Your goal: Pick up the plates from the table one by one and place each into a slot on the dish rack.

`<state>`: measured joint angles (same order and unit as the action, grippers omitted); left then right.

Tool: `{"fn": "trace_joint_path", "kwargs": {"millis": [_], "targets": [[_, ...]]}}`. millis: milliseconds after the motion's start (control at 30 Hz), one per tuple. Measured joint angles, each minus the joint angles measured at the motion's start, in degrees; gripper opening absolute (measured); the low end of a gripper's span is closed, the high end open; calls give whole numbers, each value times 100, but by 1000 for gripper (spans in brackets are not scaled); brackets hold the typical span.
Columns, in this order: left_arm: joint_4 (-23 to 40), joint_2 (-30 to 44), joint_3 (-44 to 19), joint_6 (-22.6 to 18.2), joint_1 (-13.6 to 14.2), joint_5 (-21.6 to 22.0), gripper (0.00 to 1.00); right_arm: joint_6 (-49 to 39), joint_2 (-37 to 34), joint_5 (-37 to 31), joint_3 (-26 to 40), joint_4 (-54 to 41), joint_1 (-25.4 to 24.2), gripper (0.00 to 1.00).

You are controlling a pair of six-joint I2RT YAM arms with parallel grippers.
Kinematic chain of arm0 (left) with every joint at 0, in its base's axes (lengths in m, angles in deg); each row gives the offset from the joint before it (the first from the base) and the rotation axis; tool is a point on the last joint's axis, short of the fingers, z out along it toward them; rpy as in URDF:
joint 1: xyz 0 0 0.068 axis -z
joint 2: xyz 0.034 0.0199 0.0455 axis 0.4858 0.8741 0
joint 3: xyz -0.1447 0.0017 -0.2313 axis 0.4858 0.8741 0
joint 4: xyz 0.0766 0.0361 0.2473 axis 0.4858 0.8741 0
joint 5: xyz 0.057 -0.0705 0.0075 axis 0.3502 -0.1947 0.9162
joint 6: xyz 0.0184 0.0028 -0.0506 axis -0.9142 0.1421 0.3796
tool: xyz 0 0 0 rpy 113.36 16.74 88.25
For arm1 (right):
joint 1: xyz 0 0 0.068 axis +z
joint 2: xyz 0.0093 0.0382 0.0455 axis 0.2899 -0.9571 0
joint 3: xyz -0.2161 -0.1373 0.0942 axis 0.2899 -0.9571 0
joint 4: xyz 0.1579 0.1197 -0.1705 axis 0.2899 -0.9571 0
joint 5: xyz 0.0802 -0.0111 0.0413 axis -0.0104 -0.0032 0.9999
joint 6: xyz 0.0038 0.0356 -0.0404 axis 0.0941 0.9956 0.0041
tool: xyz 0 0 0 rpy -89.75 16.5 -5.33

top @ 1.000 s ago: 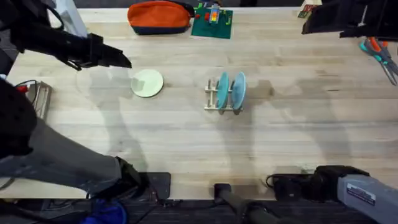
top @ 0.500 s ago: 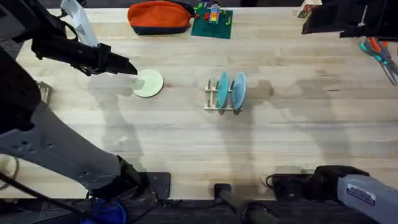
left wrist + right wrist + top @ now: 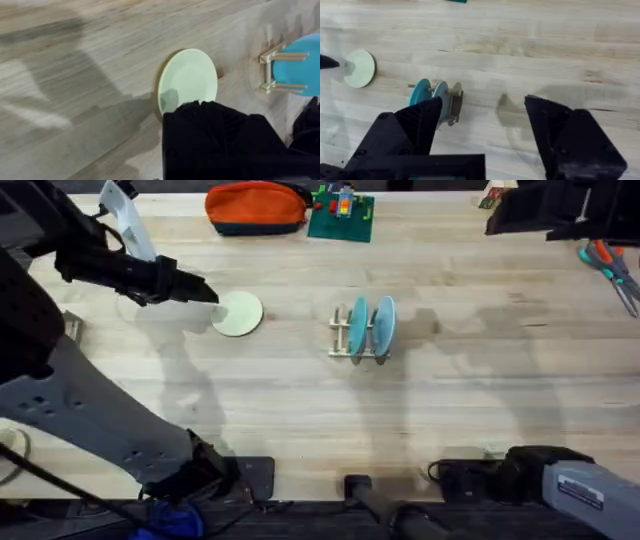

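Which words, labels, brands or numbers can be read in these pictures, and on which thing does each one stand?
None can be read.
White label on the right arm's base, overhead view: it carries small dark print, too small and blurred to read.
Cream-green plate, the two blue plates, the dish rack, the table and the orange pouch: no text shows on them.

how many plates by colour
cream-green plate, flat on the table: 1
blue plates, upright in the rack: 2
total: 3
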<state>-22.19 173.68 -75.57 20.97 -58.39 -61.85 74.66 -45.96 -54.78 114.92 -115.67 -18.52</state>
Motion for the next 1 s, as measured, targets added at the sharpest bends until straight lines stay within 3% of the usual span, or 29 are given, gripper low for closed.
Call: {"fn": "trace_joint_path", "kwargs": {"millis": [1000], "targets": [[-280,250,0,-108,-61,-79,41,0,0,0,0,-2,0,995]]}}
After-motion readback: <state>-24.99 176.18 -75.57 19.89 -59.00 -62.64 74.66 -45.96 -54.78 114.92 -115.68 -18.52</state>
